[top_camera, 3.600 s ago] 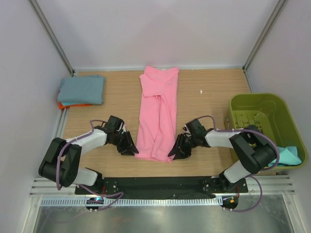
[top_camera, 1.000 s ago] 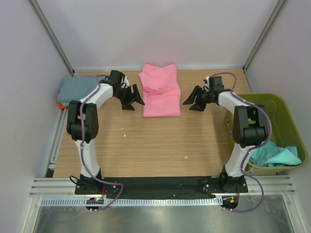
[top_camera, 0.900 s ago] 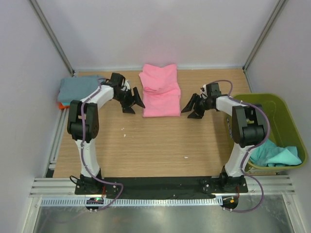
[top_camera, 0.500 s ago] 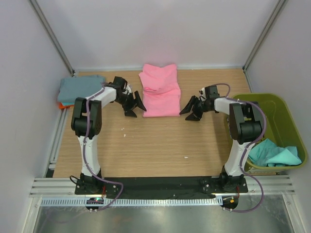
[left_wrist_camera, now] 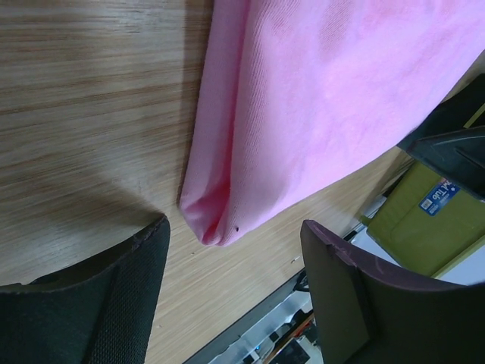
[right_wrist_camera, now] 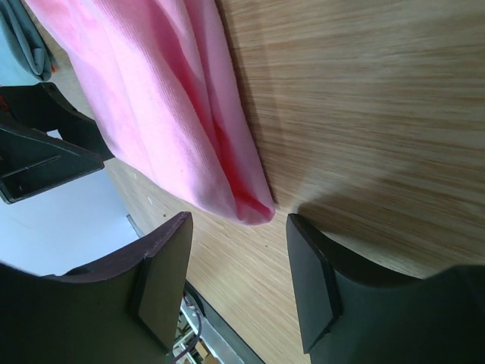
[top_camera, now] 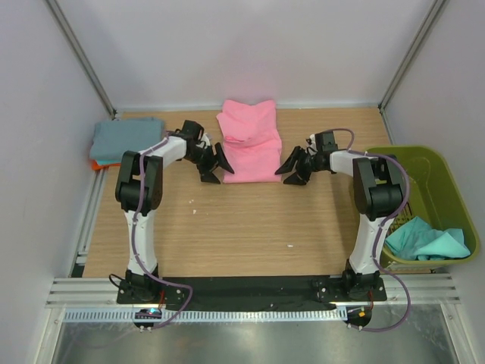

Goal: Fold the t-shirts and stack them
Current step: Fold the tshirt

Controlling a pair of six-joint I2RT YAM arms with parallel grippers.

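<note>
A bright pink t-shirt (top_camera: 249, 144) lies folded into a thick rectangle at the back middle of the table. My left gripper (top_camera: 218, 172) is at its near left corner, open. In the left wrist view that folded corner (left_wrist_camera: 211, 226) sits just ahead of the gap of the left gripper (left_wrist_camera: 236, 236), untouched. My right gripper (top_camera: 291, 173) is open at the near right corner. In the right wrist view the pink corner (right_wrist_camera: 254, 206) lies just ahead of the right gripper (right_wrist_camera: 239, 227). A grey-blue shirt (top_camera: 127, 139) lies folded on an orange one (top_camera: 96, 164) at the back left.
An olive-green basket (top_camera: 402, 171) stands at the right edge with a crumpled teal shirt (top_camera: 424, 239) in it. Side walls close in the table on the left, right and back. Bare wood stretches from the pink shirt to the arm bases.
Both grippers have slid inward and slightly nearer, from beside the pink shirt to its two near corners. They stay open. The shirt has not moved in the last second.
</note>
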